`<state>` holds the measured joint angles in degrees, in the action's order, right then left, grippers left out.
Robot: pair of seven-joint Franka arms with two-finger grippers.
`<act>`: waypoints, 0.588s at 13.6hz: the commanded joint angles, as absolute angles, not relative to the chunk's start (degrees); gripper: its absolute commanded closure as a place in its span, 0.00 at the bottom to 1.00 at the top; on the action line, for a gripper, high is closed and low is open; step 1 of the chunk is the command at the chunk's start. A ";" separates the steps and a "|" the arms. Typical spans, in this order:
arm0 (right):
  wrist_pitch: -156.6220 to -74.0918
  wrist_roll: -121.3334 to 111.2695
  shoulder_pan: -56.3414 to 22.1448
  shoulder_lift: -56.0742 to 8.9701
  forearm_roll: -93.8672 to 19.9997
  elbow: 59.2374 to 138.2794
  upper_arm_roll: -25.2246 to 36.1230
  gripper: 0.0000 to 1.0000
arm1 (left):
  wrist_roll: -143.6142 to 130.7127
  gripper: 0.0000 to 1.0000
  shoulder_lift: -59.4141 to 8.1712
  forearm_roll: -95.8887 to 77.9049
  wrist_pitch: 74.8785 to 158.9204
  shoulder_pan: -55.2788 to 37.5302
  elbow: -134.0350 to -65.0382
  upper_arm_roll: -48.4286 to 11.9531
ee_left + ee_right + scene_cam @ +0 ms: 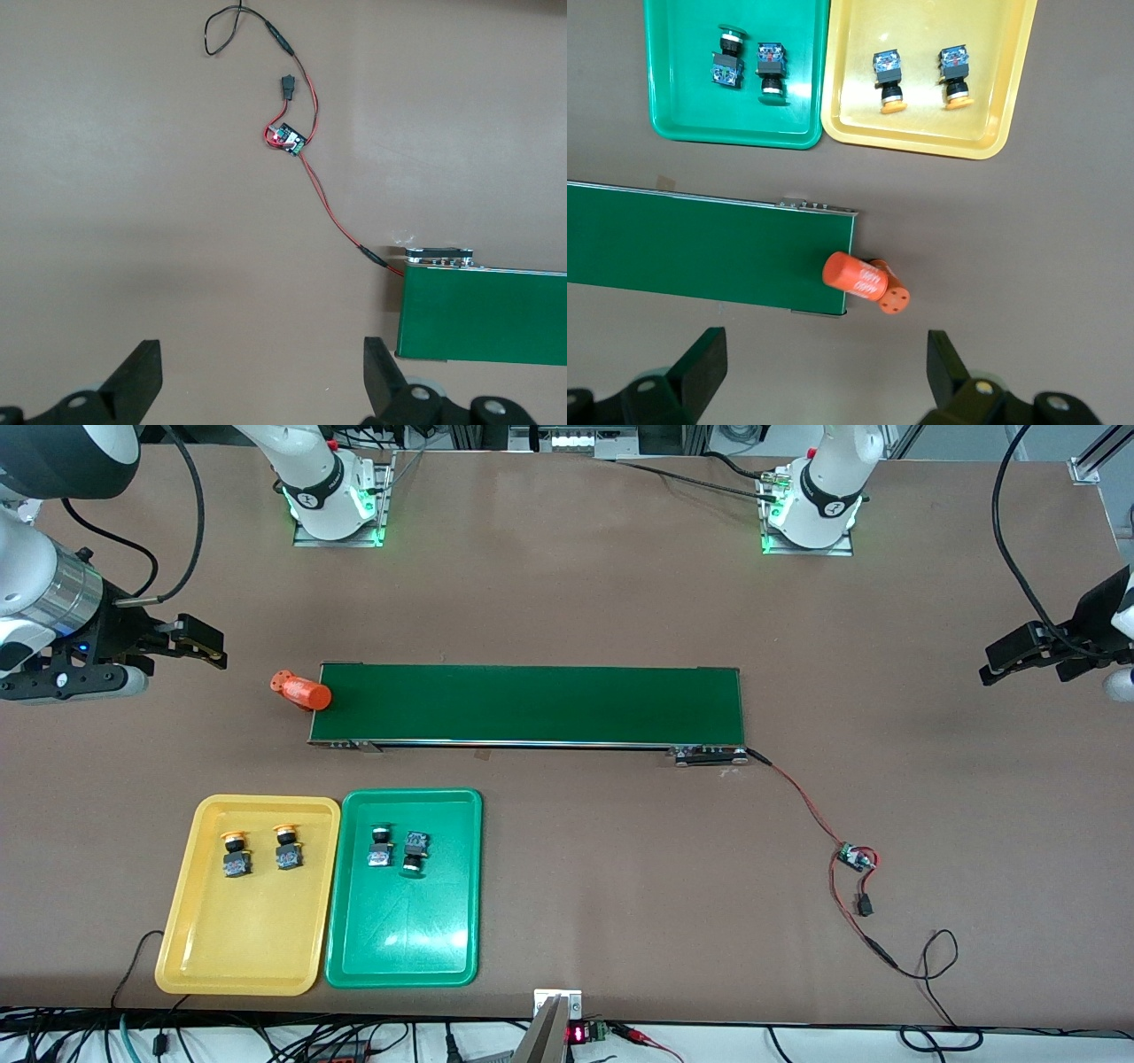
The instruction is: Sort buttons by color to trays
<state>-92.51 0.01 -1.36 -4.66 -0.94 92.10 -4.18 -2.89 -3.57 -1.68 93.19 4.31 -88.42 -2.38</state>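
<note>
Two yellow-capped buttons lie in the yellow tray. Beside it, toward the left arm's end, the green tray holds two green-capped buttons. The right wrist view shows both trays with these buttons in them. My right gripper hangs open and empty over bare table at the right arm's end, near the belt's end. My left gripper waits open and empty over the table's other end.
A long dark-green conveyor belt crosses the table's middle. Two orange cylinders lie at its end toward the right arm. A small circuit board with red and black wires lies toward the left arm's end.
</note>
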 commanded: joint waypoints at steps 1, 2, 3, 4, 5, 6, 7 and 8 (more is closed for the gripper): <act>-91.67 -0.62 -1.05 -5.19 -1.41 90.62 -4.13 0.00 | -1.76 0.00 -2.64 -0.88 92.72 4.39 -88.77 -2.55; -91.67 -0.62 -1.05 -5.19 -1.41 90.70 -4.13 0.00 | -1.76 0.00 -2.64 -0.88 92.64 4.39 -88.77 -2.55; -91.67 -0.62 -1.05 -5.19 -1.32 90.70 -4.13 0.00 | -1.76 0.00 -2.64 -0.79 92.72 4.39 -88.77 -2.55; -91.67 -0.62 -1.05 -5.19 -1.32 90.62 -4.13 0.00 | -1.76 0.00 -2.64 -0.79 92.72 4.39 -88.77 -2.55; -91.67 -0.62 -1.05 -5.19 -1.41 90.44 -4.13 0.00 | -1.76 0.00 -2.64 -0.88 92.72 4.39 -88.77 -2.55; -91.67 -0.62 -1.05 -5.19 -1.41 90.35 -4.13 0.00 | -1.76 0.00 -2.64 -0.79 92.72 4.39 -88.77 -2.55; -91.76 -0.62 -1.05 -5.19 -1.41 90.35 -4.13 0.00 | -1.76 0.00 -2.64 -0.79 92.72 4.39 -88.77 -2.55; -91.67 -0.62 -1.05 -5.19 -1.41 90.35 -4.13 0.00 | -1.76 0.00 -2.64 -0.79 92.72 4.39 -88.77 -2.55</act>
